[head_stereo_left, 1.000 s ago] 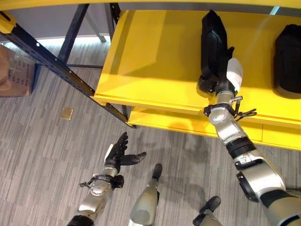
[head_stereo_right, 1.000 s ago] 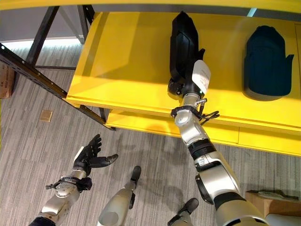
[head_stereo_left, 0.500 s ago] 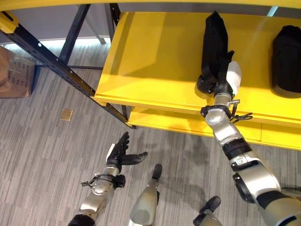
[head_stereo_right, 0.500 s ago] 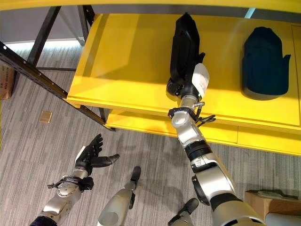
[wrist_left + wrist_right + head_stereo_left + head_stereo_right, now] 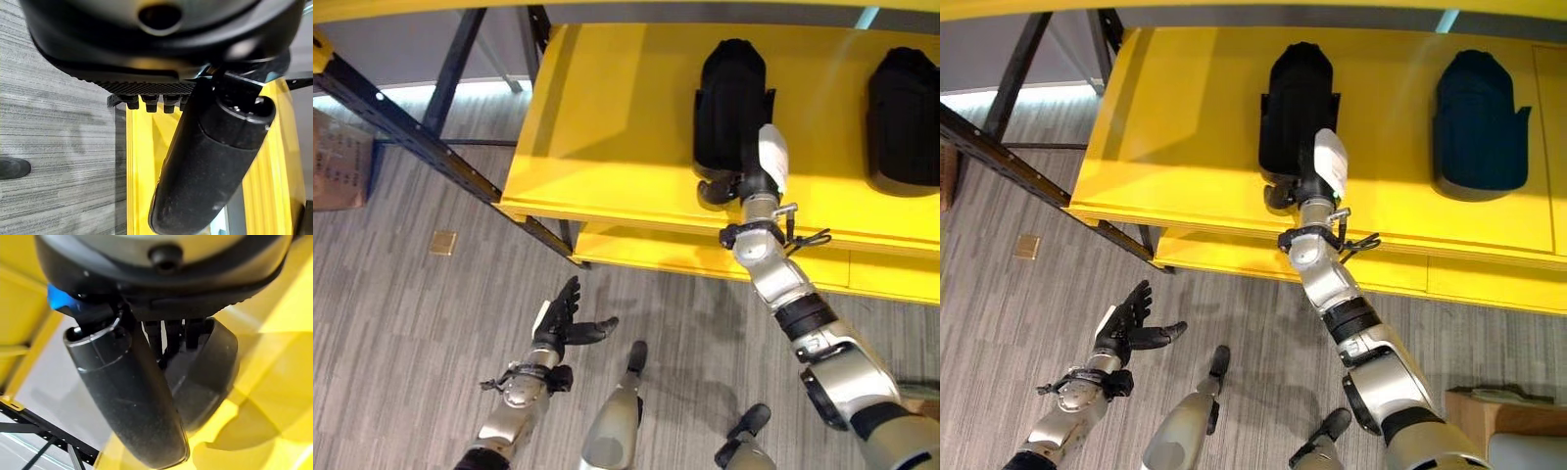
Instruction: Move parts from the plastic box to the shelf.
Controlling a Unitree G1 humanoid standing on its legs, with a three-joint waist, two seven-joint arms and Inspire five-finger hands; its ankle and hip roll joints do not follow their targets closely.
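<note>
We see the yellow shelf (image 5: 1195,117) running across the upper part of the head views, from about ten o'clock round to two o'clock, with grey carpeted floor (image 5: 401,323) below it. A black part (image 5: 1297,103) lies flat on the shelf board at about twelve o'clock, its rounded end pointing away from us and its near end close to the shelf's front edge. Our right hand (image 5: 1291,189) reaches up from four o'clock to that near end; in the right wrist view the thumb (image 5: 128,396) stands on one side of the part's dark rim (image 5: 210,377) and the fingers on the other, so we read the hand as opening to let go of the part's near edge. A second black part (image 5: 1480,122) sits on the same board at about two o'clock, well apart from the first and touched by nothing. Our left hand (image 5: 564,323) hangs low at seven o'clock over the floor, fingers spread and relaxed, thumb out to the side, holding nothing. A small tan square (image 5: 442,243) lies on the floor at nine o'clock, near a dark upright post (image 5: 411,137) of the rack.
</note>
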